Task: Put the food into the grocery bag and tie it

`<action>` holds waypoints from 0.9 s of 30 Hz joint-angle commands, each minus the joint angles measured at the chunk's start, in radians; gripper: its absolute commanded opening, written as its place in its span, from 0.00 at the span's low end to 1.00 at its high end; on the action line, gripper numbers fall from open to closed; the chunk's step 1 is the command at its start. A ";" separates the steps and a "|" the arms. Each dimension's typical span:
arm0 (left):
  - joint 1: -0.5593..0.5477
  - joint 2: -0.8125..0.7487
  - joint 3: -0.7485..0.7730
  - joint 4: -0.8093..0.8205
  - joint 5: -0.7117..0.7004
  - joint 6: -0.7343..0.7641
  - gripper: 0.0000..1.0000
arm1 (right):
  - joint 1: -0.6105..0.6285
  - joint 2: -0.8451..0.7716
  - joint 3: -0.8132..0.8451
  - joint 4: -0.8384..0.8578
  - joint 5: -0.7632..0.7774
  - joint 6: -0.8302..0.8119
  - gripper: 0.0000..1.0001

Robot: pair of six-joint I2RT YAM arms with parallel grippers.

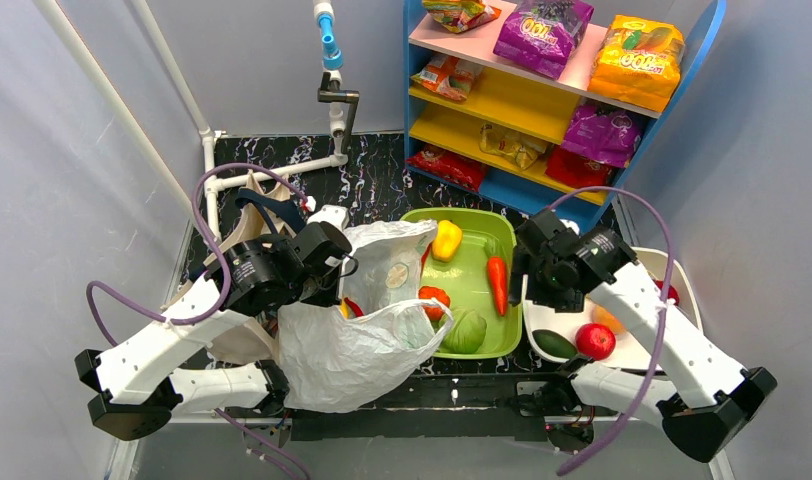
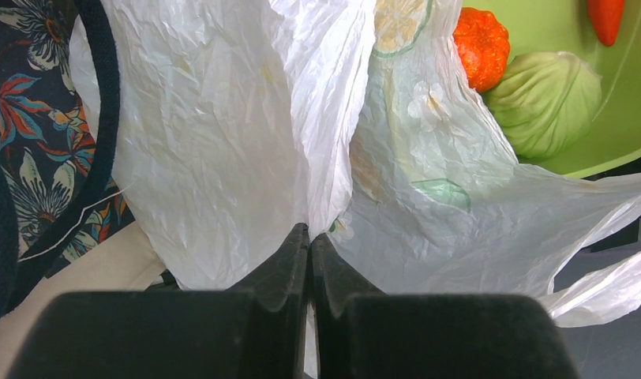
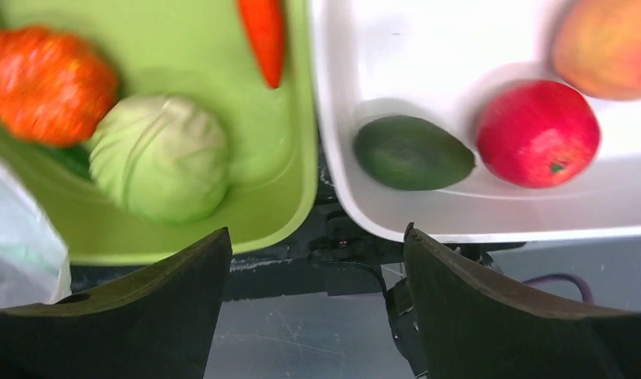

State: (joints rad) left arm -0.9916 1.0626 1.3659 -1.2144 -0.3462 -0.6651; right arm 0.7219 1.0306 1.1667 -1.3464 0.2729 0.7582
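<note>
Packets [image 1: 542,30] perhaps eight, plastic bag [image 1: 342,350] one.

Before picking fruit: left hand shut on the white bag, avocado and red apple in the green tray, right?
Not quite: the right wrist view shows the avocado and red apple in the white tray. The left hand is shut on the white bag.

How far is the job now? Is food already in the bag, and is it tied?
Done so far: the left hand is shut on the white bag, holding it up. Food inside: yes, some. In hand: the right hand is open and empty near the white tray. Left: the peach lies in that tray, snack packets sit on the shelf; the bag is not tied.
</note>
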 commanded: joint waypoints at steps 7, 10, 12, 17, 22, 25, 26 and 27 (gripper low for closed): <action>-0.003 -0.015 0.028 -0.041 -0.011 0.021 0.00 | -0.334 0.139 0.039 -0.051 0.103 -0.018 0.94; -0.003 -0.014 0.050 -0.057 -0.009 0.021 0.00 | -0.422 0.195 0.056 -0.064 0.141 0.002 0.94; -0.002 -0.016 0.066 -0.069 0.000 0.014 0.00 | -0.481 0.230 0.057 -0.058 0.160 0.005 0.94; -0.004 -0.014 0.087 -0.090 0.027 0.018 0.00 | -0.615 0.264 0.030 -0.009 0.203 -0.013 0.94; -0.003 0.004 0.123 -0.110 0.026 0.042 0.00 | -0.774 0.263 -0.024 0.070 0.204 -0.074 0.94; -0.003 0.014 0.139 -0.116 0.031 0.052 0.00 | -0.853 0.243 -0.075 0.162 0.150 -0.137 0.96; -0.003 0.016 0.144 -0.118 0.032 0.055 0.00 | -0.870 0.232 -0.102 0.194 0.138 -0.151 0.96; -0.002 0.018 0.148 -0.120 0.032 0.057 0.00 | -0.886 0.225 -0.120 0.217 0.136 -0.161 0.96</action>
State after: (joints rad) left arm -0.9916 1.0721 1.4734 -1.2942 -0.3229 -0.6308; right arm -0.1116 1.2984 1.1091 -1.2442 0.4305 0.6666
